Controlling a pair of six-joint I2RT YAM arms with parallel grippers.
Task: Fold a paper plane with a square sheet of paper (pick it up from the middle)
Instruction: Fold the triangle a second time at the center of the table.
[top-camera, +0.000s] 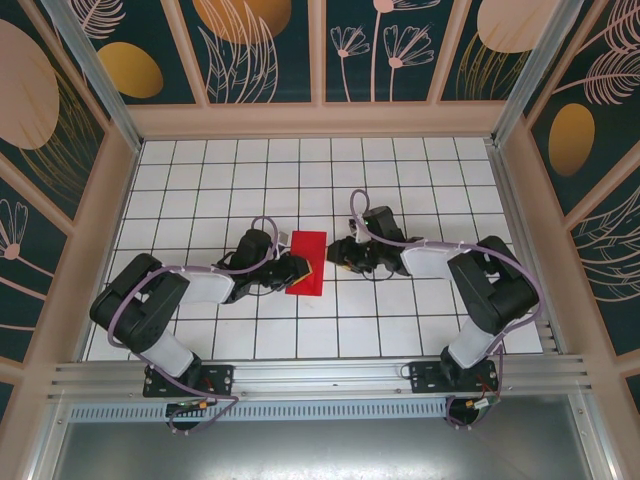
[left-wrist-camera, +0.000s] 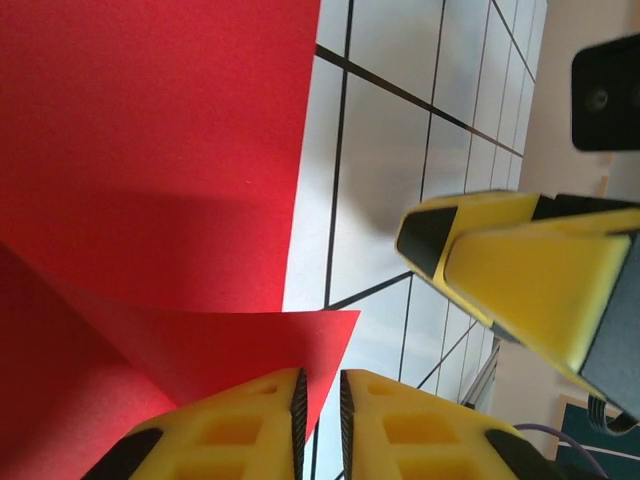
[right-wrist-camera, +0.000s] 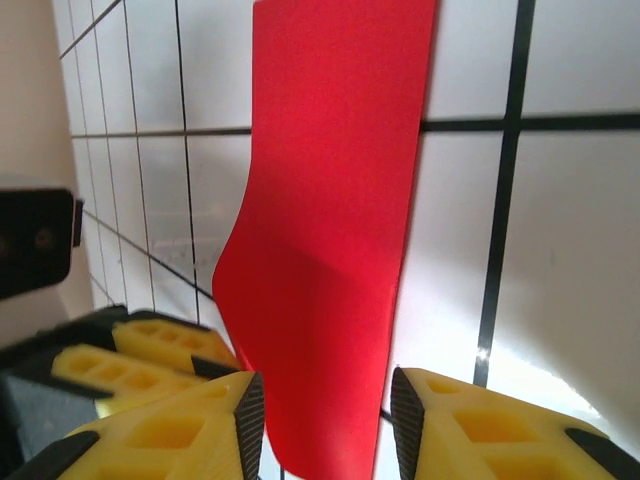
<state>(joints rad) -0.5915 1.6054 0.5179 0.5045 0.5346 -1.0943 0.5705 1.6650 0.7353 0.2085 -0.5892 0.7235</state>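
I see my left end effector (left-wrist-camera: 320, 415) closing on a folded edge of the red paper (top-camera: 308, 262); my right end effector (right-wrist-camera: 325, 425) stands apart, straddling its near edge, open worktop (top-camera: 420, 170) beyond.

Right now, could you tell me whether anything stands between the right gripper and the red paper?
Nothing visible does. The right gripper has its jaws open with the red paper running straight between them, while the left gripper is closing on the paper's near corner.
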